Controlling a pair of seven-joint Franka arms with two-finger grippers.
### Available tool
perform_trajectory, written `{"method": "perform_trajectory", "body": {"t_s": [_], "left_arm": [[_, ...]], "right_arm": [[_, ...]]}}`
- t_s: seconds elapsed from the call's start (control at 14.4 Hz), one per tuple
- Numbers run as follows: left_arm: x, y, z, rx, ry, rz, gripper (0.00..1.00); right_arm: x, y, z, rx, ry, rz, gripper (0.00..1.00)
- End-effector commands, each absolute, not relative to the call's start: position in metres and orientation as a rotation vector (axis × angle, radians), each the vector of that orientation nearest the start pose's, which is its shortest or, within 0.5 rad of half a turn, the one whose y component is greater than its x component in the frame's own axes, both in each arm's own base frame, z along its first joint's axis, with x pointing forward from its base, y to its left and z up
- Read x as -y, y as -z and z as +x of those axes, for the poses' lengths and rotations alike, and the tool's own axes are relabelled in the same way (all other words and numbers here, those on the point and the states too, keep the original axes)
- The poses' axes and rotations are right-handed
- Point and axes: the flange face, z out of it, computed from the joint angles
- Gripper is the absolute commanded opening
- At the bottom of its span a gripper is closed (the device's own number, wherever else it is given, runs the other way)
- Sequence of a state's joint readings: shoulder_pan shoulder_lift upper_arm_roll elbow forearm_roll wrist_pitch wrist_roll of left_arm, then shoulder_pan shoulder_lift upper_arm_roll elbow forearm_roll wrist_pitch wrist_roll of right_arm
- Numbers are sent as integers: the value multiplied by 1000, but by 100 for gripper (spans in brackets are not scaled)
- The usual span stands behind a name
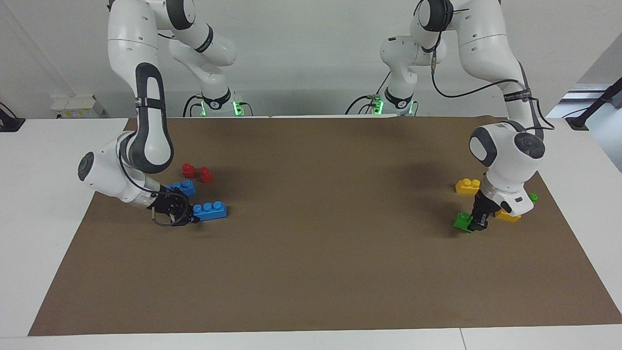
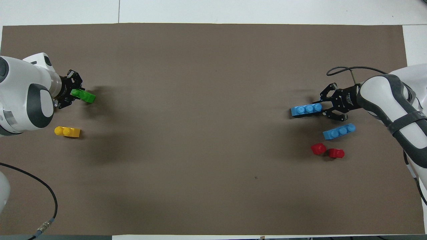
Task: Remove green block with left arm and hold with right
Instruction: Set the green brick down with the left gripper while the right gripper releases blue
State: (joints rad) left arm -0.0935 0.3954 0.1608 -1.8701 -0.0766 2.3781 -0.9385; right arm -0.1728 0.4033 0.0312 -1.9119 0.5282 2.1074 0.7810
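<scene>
Left claw (image 1: 478,224) is closed on the green block (image 1: 462,221), low over the mat at the left arm's end of the bench, the block's long axis pointing out from the fingertips toward the right arm's end. Right claw (image 1: 187,217) is well apart at its own end, closed on one end of a blue brick (image 1: 210,211) lying on the mat, and the left arm is about to let go of the block at its own end

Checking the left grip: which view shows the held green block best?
Overhead. The green block lies fully exposed, sticking out from the left gripper, which is shut on it. In the facing view the left gripper hides part of the block.
</scene>
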Motion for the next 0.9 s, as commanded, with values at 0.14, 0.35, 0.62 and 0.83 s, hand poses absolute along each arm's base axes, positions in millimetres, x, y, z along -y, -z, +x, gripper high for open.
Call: {"method": "perform_trajectory", "body": {"t_s": [0.14,0.35,0.62,0.83], "left_arm": [[-43,-307,648,1591,194,-2775,0],[-40,-308,649,1583,198,-2778,100],[-36,-319,654,1561,220,-2791,100],[-32,-343,657,1493,268,-2843,100]], "right_arm": [[70,-260,594,-1607,-460,-2287,0],[70,-266,597,-1599,-469,-2299,62],[71,-296,613,-1638,-483,-2280,84],[72,-338,628,-1663,-448,-2308,90]]}}
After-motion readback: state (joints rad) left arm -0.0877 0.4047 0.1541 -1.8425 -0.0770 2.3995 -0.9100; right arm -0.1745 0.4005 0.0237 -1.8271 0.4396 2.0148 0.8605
